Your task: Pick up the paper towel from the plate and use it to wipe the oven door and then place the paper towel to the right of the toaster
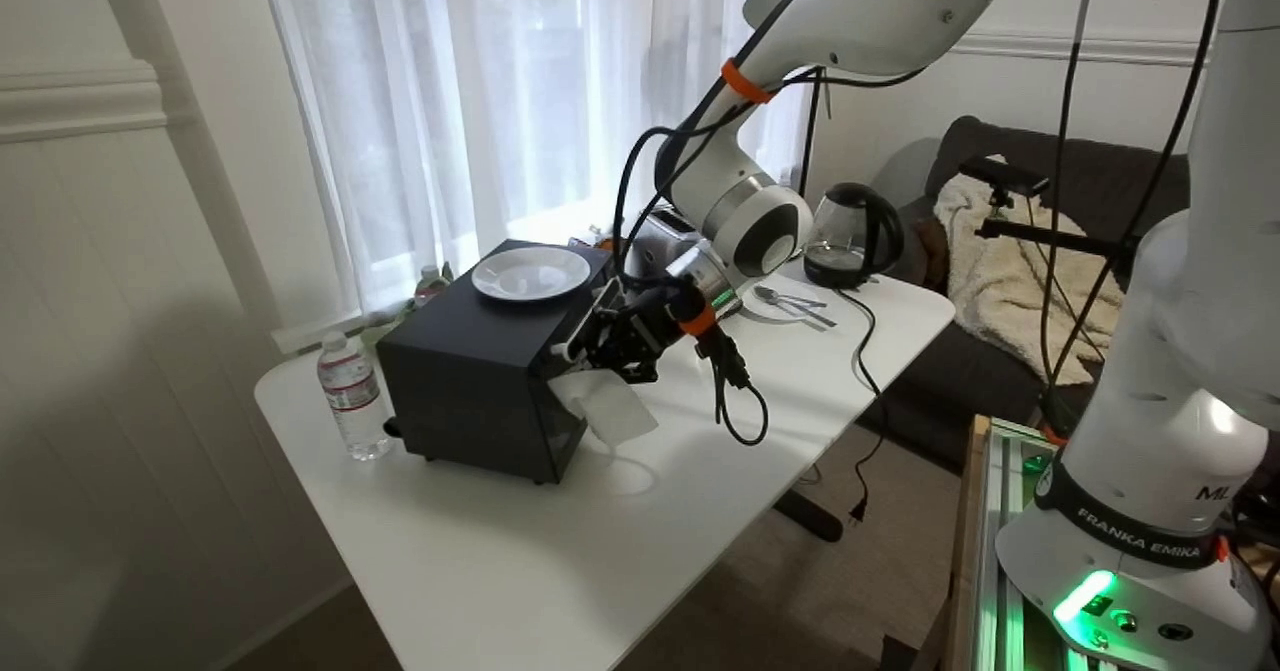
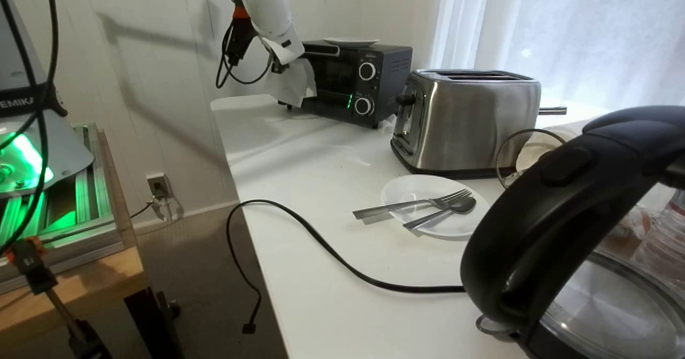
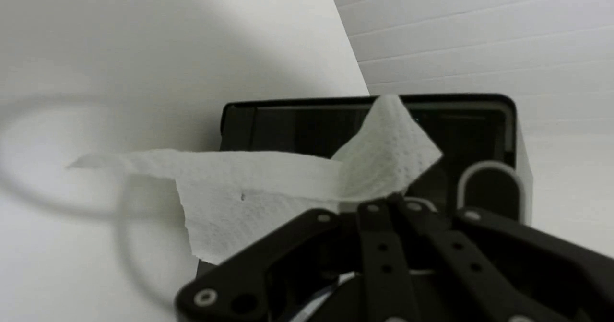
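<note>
The paper towel [image 1: 612, 411] is white and creased. It hangs from my gripper [image 1: 578, 353] in front of the oven door [image 1: 562, 421]; whether it touches the door I cannot tell. In the wrist view the fingertips [image 3: 394, 201] are closed together on the towel [image 3: 259, 178], with the dark oven door [image 3: 312, 125] behind. The towel also shows in an exterior view [image 2: 291, 83] beside the door [image 2: 333, 75]. The plate [image 1: 530, 273] lies bare on top of the oven. The silver toaster [image 2: 476, 121] stands beside the oven, partly hidden behind my arm in an exterior view [image 1: 660, 243].
A glass kettle with black handle [image 2: 535, 241] stands at the table's end, its black cord [image 2: 342, 260] running over the table edge. A second plate [image 2: 409, 185] bears a fork and a spoon. A water bottle [image 1: 352, 401] stands beside the oven.
</note>
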